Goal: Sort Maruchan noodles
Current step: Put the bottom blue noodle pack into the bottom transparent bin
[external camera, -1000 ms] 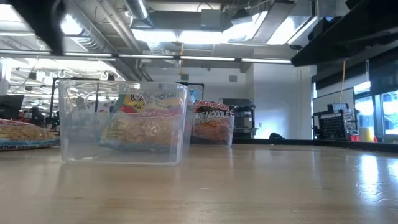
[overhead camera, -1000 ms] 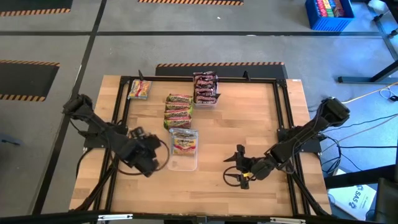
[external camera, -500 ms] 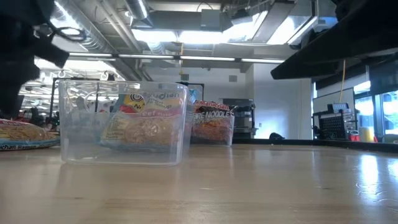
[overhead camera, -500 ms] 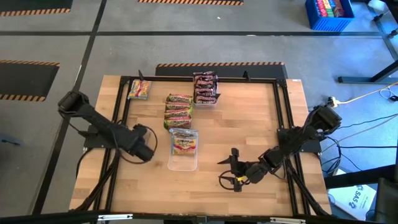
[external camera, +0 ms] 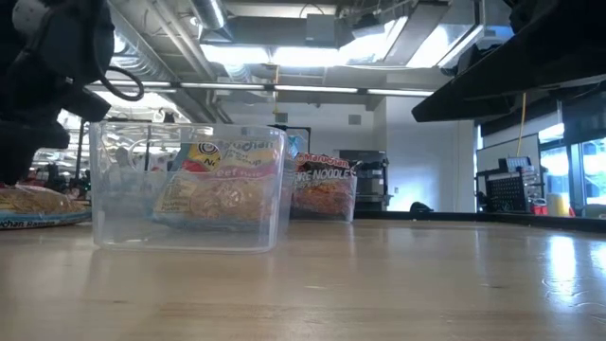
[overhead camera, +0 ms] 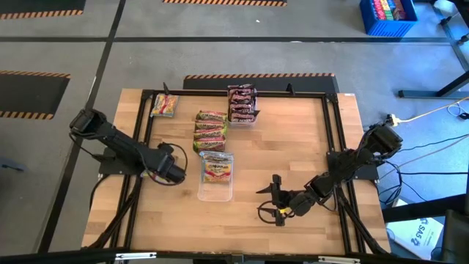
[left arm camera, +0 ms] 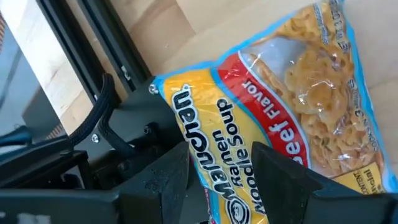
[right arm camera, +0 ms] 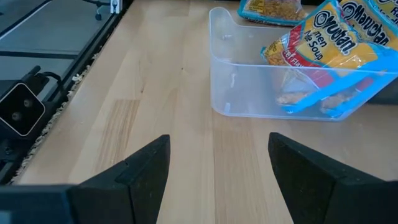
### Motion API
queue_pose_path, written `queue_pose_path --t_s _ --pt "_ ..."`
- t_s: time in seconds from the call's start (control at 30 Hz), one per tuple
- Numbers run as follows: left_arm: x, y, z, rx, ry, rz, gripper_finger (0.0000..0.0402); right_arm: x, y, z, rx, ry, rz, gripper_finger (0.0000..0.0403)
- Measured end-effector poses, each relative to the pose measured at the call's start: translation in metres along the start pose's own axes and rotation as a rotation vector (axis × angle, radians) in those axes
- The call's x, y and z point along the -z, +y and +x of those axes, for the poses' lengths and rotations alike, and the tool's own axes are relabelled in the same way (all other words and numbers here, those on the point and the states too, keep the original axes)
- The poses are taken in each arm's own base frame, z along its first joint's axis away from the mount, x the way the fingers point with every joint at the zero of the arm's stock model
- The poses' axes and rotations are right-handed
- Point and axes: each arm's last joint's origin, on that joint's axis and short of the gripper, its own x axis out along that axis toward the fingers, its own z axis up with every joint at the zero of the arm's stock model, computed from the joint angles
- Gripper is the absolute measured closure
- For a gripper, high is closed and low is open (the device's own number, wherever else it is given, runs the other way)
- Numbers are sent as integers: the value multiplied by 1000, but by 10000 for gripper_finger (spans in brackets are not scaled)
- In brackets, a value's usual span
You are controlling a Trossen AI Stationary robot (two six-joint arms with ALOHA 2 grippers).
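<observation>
Seeing yellow beef packet (left arm camera: 292, 106) flat on the counter (overhead camera: 293, 132), directly under the left claw (left arm camera: 221, 152), printed side up. In low view, lying there with the claw's dark bulk hanging above it. Hidden beneath that arm in the high view.

Left claw: partly open, fingers (left arm camera: 168, 180) apart, packet's near end showing through the gap. Nothing clamped as far as visible. Can't confirm contact with the wrapper.

Just beside the left claw, on the side away from the black frame (left arm camera: 118, 50): clear tray (overhead camera: 216, 192) with one yellow tray packet (overhead camera: 217, 169) leaning inside against the wall.

Past the tray, farther from both claws: green-and-orange stack (overhead camera: 210, 128) in a row on the counter. Beyond that, dark brown-red packets (overhead camera: 242, 103) near the counter's far edge. Well off from the left claw, up by the frame's far corner: single yellow-pink packet (overhead camera: 164, 105).

Right claw (overhead camera: 265, 198): low over bare counter, well apart from the left claw, pointing at the tray. Partly open, holding nothing; only wood between its fingers in the right wrist view, with tray and tray packet straight ahead.
</observation>
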Motion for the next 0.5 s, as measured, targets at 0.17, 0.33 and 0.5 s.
queue_pose_path --t_s 0.17,0.33,0.5 --pt "0 -6 3 -23 1 67 233 0 0 0 -1 0 0 149" --pt "-1 -14 7 -34 -4 143 234 0 0 0 1 3 -2 149" --pt "-3 -21 8 -11 -19 214 234 0 0 0 1 5 -2 149"
